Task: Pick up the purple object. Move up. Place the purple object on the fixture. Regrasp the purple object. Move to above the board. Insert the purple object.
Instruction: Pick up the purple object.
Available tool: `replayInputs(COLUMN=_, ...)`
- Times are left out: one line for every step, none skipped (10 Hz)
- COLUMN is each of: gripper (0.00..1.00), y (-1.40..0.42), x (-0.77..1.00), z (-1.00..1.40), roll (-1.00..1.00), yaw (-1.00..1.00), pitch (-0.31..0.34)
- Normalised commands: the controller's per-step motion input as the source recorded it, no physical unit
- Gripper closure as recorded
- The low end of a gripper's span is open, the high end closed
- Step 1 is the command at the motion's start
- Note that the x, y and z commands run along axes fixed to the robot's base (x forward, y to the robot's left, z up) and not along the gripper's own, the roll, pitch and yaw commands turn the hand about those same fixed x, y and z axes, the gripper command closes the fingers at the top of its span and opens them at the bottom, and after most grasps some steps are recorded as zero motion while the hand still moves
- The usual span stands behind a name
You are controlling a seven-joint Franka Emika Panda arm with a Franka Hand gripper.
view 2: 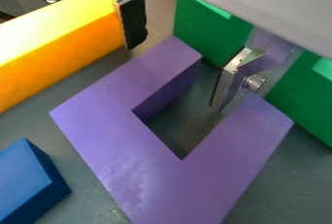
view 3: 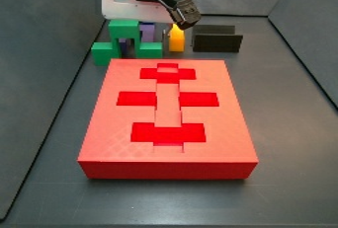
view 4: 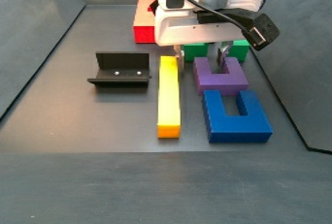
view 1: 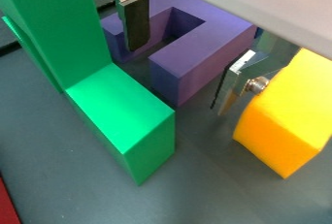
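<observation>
The claw [view 2: 182,58] hangs low over the purple block [view 2: 169,136], which lies flat on the tabletop [view 4: 116,131] between the yellow bar [view 4: 169,97] and a green block [view 1: 104,92], its open end away from the blue block [view 4: 236,116]. In both wrist views one finger [view 1: 134,24] stands on the outer side of a prong next to the yellow bar, and the other finger [view 2: 240,78] reaches down into the slot. The jaws stand open, straddling that prong without yet pressing it; nothing is held. I judge the coming move is simply closing across the prong. The bracket [view 4: 119,70] waits well apart, past the yellow bar, and the red board [view 3: 169,114] lies beyond the green block.
</observation>
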Motion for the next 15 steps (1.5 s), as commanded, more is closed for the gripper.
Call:
replayInputs(gripper=0.0, y=0.0, x=-0.1, z=0.0, roll=0.0, yaw=0.0, pitch=-0.003)
replayInputs(gripper=0.0, y=0.0, x=0.0, z=0.0, roll=0.0, yaw=0.0, pitch=0.0)
replayInputs(gripper=1.0, y=0.0, x=0.0, z=0.0, roll=0.0, yaw=0.0, pitch=0.0)
replayInputs(gripper=1.0, y=0.0, x=0.0, z=0.0, roll=0.0, yaw=0.0, pitch=0.0)
replayInputs(gripper=1.0, y=0.0, x=0.0, z=0.0, roll=0.0, yaw=0.0, pitch=0.0)
replayInputs(gripper=1.0, y=0.0, x=0.0, z=0.0, roll=0.0, yaw=0.0, pitch=0.0)
replayInputs(gripper=1.0, y=0.0, x=0.0, z=0.0, roll=0.0, yaw=0.0, pitch=0.0)
replayInputs(gripper=1.0, y=0.0, x=0.0, z=0.0, roll=0.0, yaw=0.0, pitch=0.0)
replayInputs(gripper=1.0, y=0.0, x=0.0, z=0.0, roll=0.0, yaw=0.0, pitch=0.0)
replayInputs(gripper=1.0, y=0.0, x=0.0, z=0.0, roll=0.0, yaw=0.0, pitch=0.0)
replayInputs(gripper=1.0, y=0.0, x=0.0, z=0.0, roll=0.0, yaw=0.0, pitch=0.0)
replayInputs(gripper=1.0, y=0.0, x=0.0, z=0.0, roll=0.0, yaw=0.0, pitch=0.0)
replayInputs(gripper=1.0, y=0.0, x=0.0, z=0.0, roll=0.0, yaw=0.0, pitch=0.0)
replayInputs(gripper=1.0, y=0.0, x=0.0, z=0.0, roll=0.0, yaw=0.0, pitch=0.0)
replayInputs(gripper=1.0, y=0.0, x=0.0, z=0.0, roll=0.0, yaw=0.0, pitch=0.0)
